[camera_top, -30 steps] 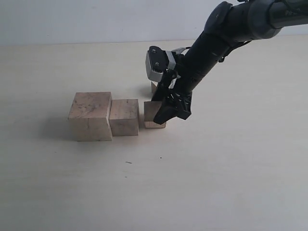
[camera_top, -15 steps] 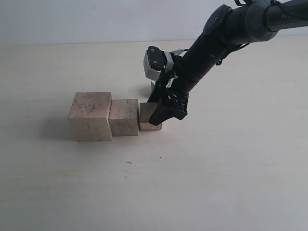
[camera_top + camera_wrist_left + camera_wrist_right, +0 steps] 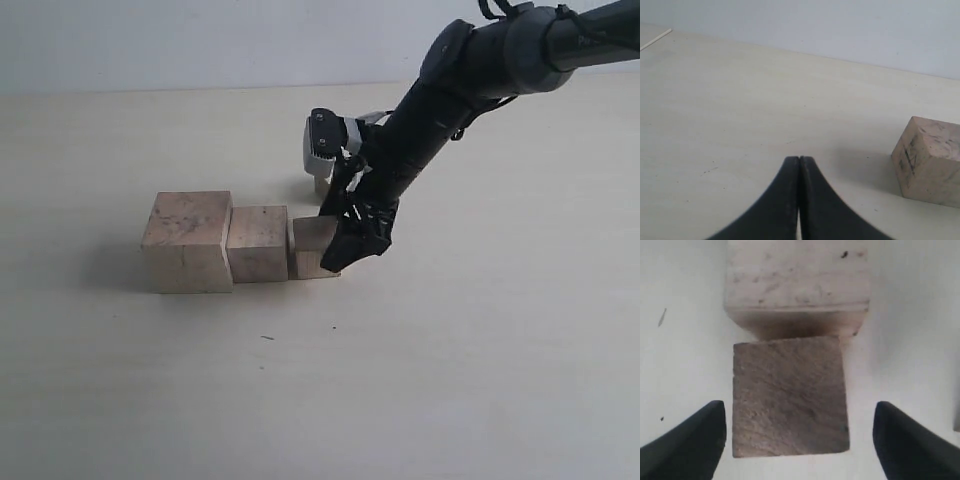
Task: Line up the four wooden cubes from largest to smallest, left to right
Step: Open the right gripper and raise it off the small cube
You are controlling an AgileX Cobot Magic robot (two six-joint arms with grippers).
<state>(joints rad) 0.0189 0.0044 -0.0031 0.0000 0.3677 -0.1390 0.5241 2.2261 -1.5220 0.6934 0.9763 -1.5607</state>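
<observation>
Three wooden cubes stand in a row: the largest on the left, a middle one against it, and a smaller one touching that one's right side. The smallest cube sits farther back, mostly hidden behind the right arm. My right gripper is open, straddling the third cube, with a gap between the cube and each of its fingers. My left gripper is shut and empty, well above the table, with the largest cube off to one side.
The pale table stretches bare in front of the row. The black right arm reaches in from the upper right, over the area behind the row. A pale wall bounds the far edge.
The right gripper slid the third cube left until it met the middle cube, then its jaws spread apart and let go. The left gripper's earlier state is not shown.
</observation>
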